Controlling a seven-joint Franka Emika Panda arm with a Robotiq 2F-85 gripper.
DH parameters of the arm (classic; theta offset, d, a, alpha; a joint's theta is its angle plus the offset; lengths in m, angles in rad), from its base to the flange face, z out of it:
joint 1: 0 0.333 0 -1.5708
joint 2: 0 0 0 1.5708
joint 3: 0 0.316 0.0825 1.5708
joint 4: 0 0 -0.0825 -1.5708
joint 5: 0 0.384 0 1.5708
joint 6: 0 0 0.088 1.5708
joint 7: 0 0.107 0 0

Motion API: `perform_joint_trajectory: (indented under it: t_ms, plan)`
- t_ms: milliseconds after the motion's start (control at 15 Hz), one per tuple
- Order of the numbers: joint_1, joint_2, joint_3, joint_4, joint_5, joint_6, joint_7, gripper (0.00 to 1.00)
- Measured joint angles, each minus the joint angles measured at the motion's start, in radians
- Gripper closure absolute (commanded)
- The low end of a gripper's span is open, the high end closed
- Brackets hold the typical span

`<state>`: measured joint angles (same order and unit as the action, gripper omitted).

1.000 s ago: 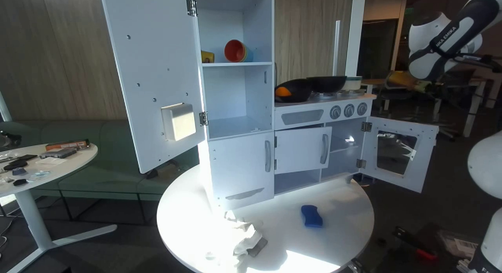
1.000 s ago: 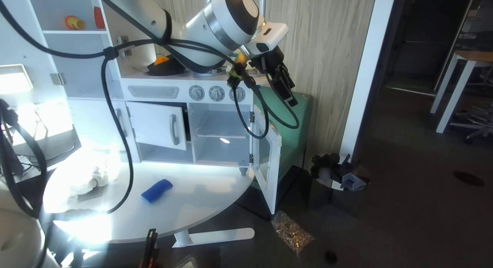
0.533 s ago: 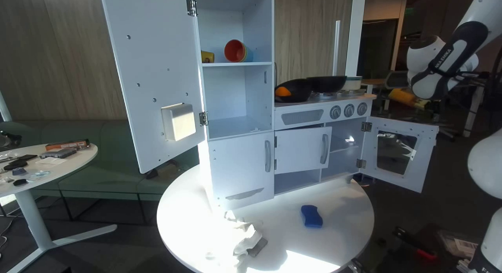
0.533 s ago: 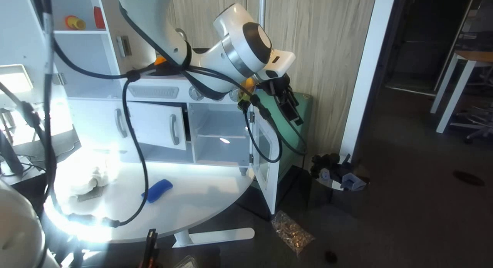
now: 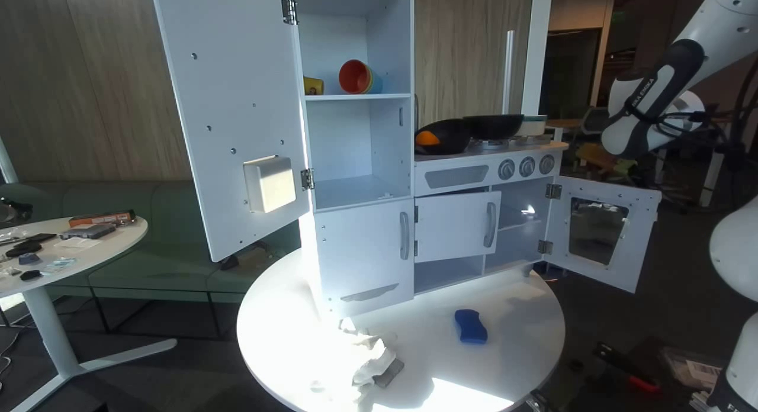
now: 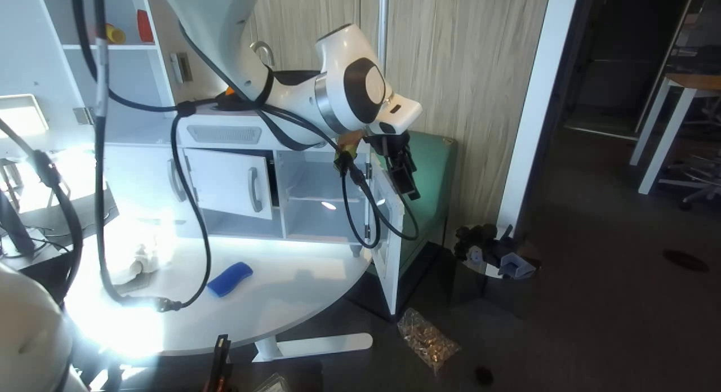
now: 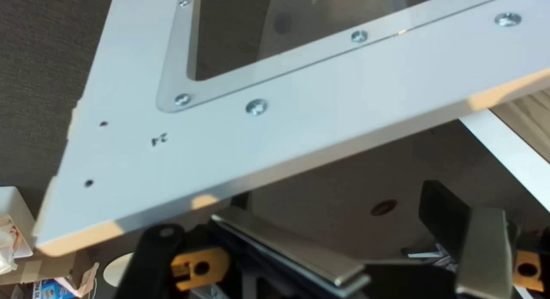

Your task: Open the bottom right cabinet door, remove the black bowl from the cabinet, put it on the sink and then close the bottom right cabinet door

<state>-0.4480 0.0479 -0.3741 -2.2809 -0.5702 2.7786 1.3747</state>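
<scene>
Open cabinet door (image 5: pixel 636 234), spread fingers (image 7: pixel 485 251) just beside it

The cabinet (image 5: pixel 514 199) is white and low, with three round knobs (image 5: pixel 526 167) in a row, and it stands on the round white counter (image 5: pixel 515 341). Its bottom right door stands open, and I see the inner face: a white frame around a window pane (image 5: pixel 598 231), with screws (image 7: pixel 256 107). The black bowl (image 5: pixel 453 137) is on top of the cabinet, at the end near the tall cupboard (image 5: pixel 340 145); an orange patch shows on it.

In the wrist view, the edge of the door runs just beside the fingers; whether they touch it, I cannot tell. The fingers are released, with a wide gap between them. The bowl is well apart from them.

In an exterior view the arm (image 6: pixel 335 93) slopes down from above, bent at the wrist, its end pointing slantwise downward near the door.
</scene>
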Motion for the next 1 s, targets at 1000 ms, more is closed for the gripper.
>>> perform_joint_trajectory:
  t_ms: [1000]
  plan:
    - [0.069, -0.174, 0.02, -0.062, 0.602, -0.228, -0.513, 0.0]
